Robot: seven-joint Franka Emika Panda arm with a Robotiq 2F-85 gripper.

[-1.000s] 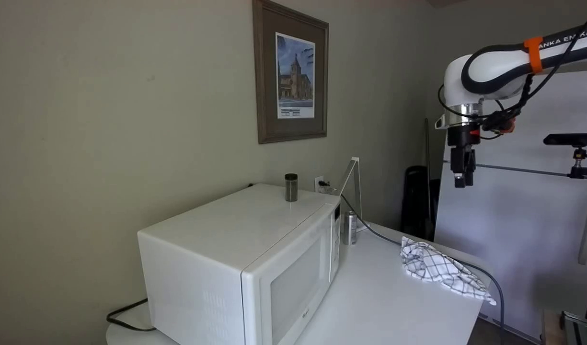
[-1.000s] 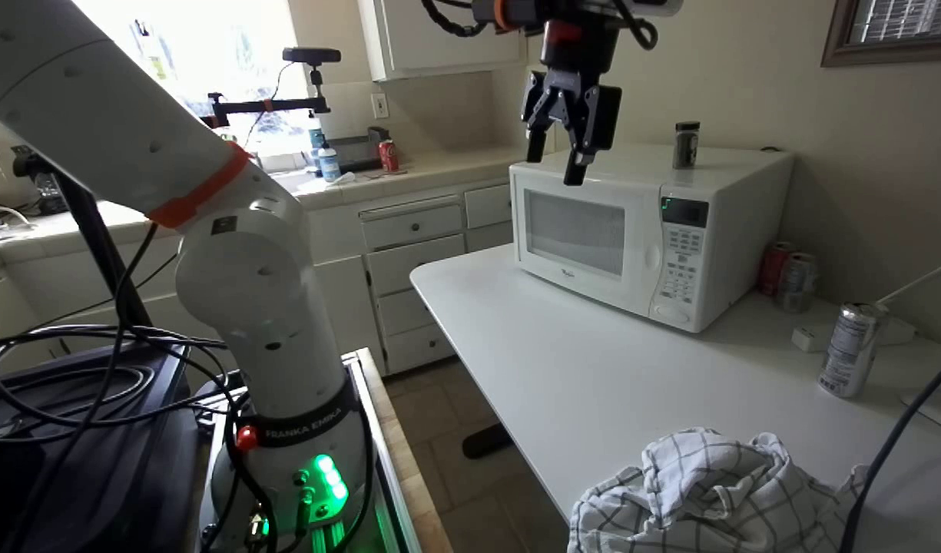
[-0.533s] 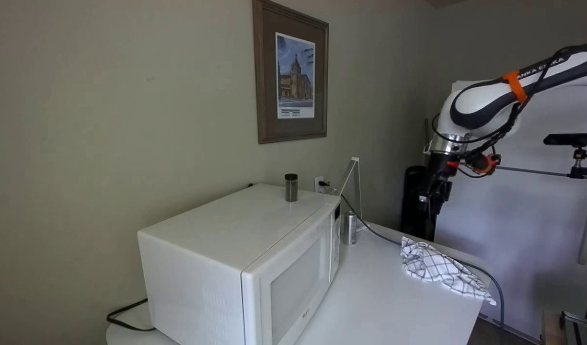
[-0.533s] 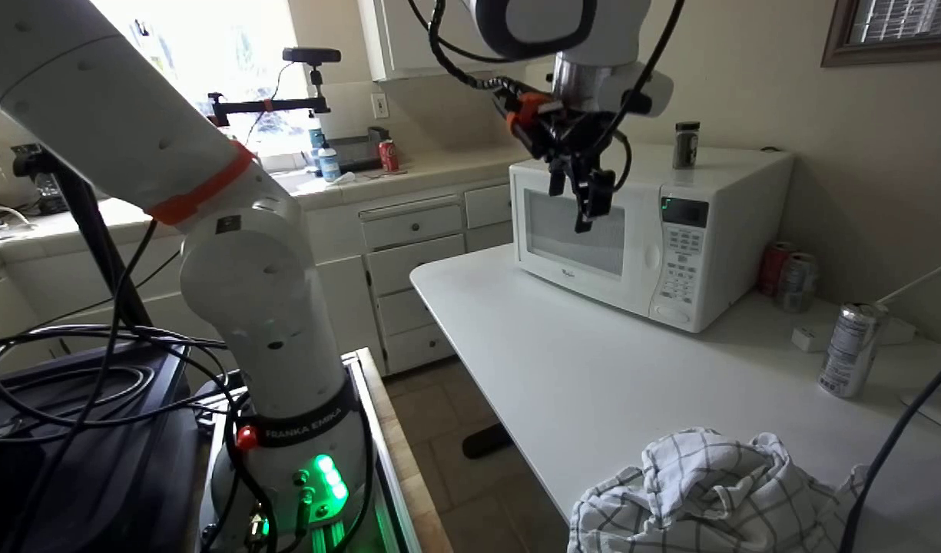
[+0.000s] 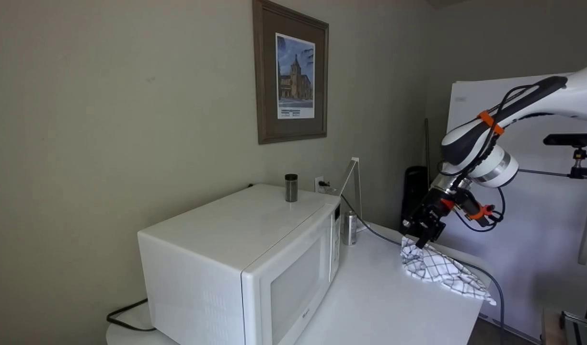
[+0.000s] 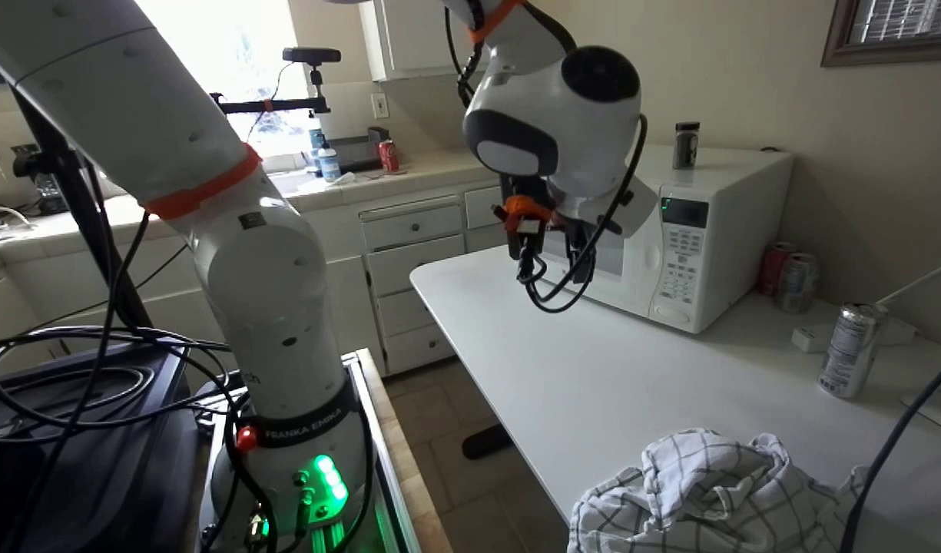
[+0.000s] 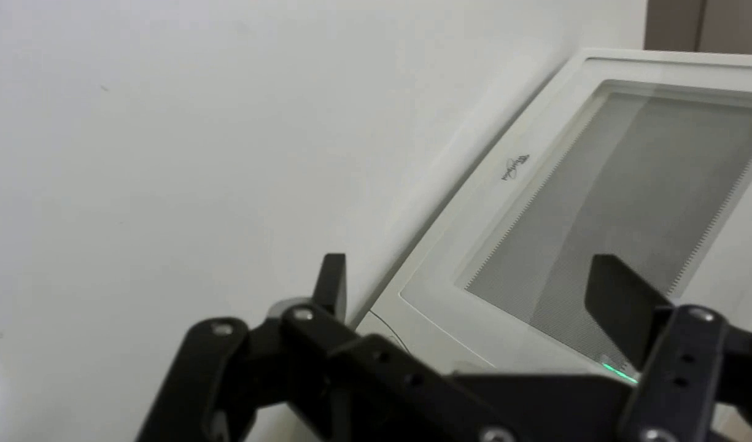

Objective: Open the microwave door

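Observation:
The white microwave [image 5: 226, 225] stands on the white table, also seen in an exterior view [image 6: 739, 207]. Its door [image 5: 293, 292] is shut flush with the body. The door's window and lower frame fill the right of the wrist view [image 7: 621, 184]. My gripper [image 5: 413, 235] is open and empty, tilted toward the microwave door, in the air apart from it. In the wrist view the gripper's fingers [image 7: 471, 258] are wide apart, with the door behind them. In an exterior view the arm's wrist covers most of the door window [image 6: 608, 253].
A dark-capped jar [image 5: 291, 188] stands on the microwave top. A silver can [image 6: 853, 349] and a checked cloth [image 6: 716, 491] are on the table [image 6: 578, 369]. A grey cable [image 5: 379, 235] crosses the table. A wall stands close behind the microwave.
The arm has come down and the gripper has tilted from pointing straight down to pointing toward the microwave front. The microwave and its door have not moved.

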